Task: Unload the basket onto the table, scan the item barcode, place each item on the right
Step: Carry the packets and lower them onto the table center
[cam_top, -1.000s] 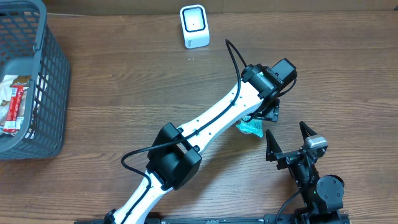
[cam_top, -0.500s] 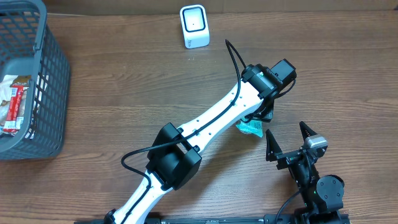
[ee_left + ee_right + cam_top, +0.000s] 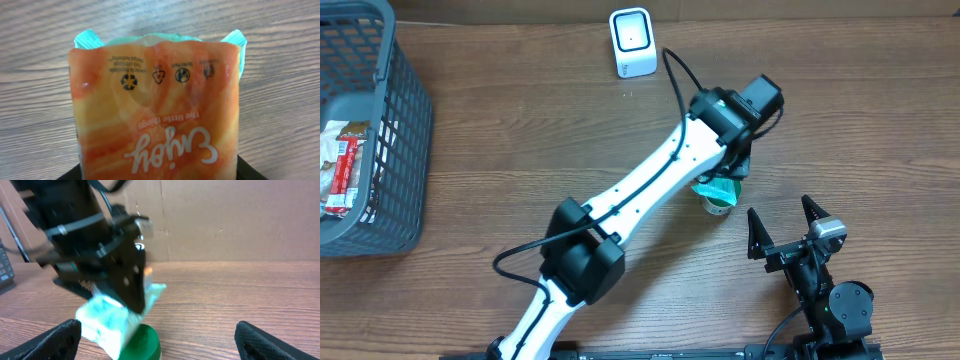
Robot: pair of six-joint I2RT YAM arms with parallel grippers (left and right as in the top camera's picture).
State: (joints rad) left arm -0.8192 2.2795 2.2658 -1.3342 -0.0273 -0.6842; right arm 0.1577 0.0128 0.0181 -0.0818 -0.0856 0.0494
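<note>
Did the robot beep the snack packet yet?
Not yet. Done: the orange snack packet is gripped by the left gripper. In hand: the arm holds it well short of the white scanner. Left: bring it to the scanner and show the barcode, which these views don't show.

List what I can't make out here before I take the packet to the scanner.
- Barcode: none shows on the packet in the left wrist view, and the frame's bottom edge cuts off its lower part.
- Left end effector: fingers hidden under the arm overhead, blurred in the right wrist view.
- Green thing below the packet: cut off at the bottom in the right wrist view. Whether it touches the packet is unclear.
</note>
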